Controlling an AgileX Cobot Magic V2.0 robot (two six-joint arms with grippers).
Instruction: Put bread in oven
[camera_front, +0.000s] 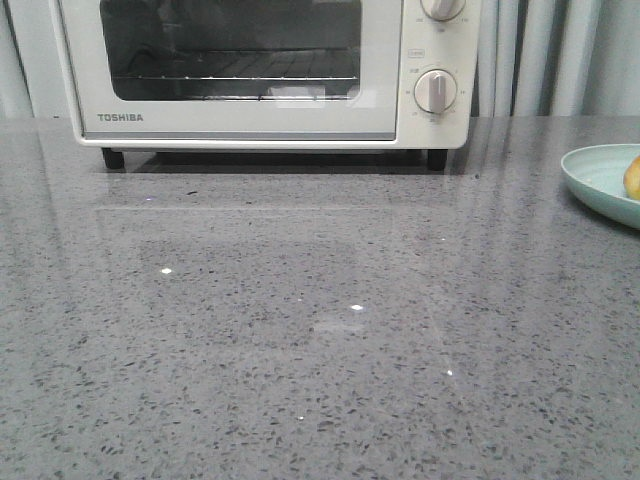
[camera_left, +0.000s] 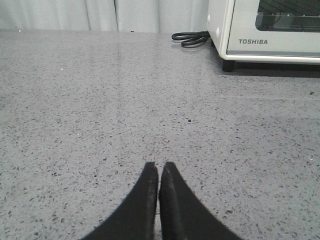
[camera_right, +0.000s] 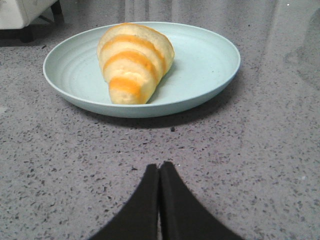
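The cream-white Toshiba oven stands at the back of the table with its glass door closed; its corner also shows in the left wrist view. The bread, a golden roll with orange ridges, lies on a pale green plate; only a sliver of it shows at the front view's right edge. My right gripper is shut and empty, low over the table just short of the plate. My left gripper is shut and empty over bare table, well short of the oven. Neither gripper shows in the front view.
The plate sits to the right of the oven. A black power cord lies coiled beside the oven's left side. Two round knobs are on the oven's right. A curtain hangs behind the grey speckled table.
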